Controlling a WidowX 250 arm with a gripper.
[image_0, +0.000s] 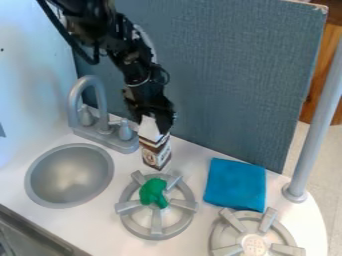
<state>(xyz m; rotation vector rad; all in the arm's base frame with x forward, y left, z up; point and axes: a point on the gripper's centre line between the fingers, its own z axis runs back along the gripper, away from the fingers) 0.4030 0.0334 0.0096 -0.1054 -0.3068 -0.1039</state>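
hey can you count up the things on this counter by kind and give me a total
Carton: 1
Blue cloth: 1
Green object: 1
Stove burners: 2
Sink basin: 1
Faucet: 1
Gray pole: 1
Total: 8

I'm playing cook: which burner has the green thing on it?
The burner nearer the sink. The green thing lies on it; the other burner, by the pole, has none.

From my remote station, I see a toy kitchen (93, 225): sink (70, 175) at eight o'clock, faucet (103, 107) at ten, stove burners (156, 222) at six and five.
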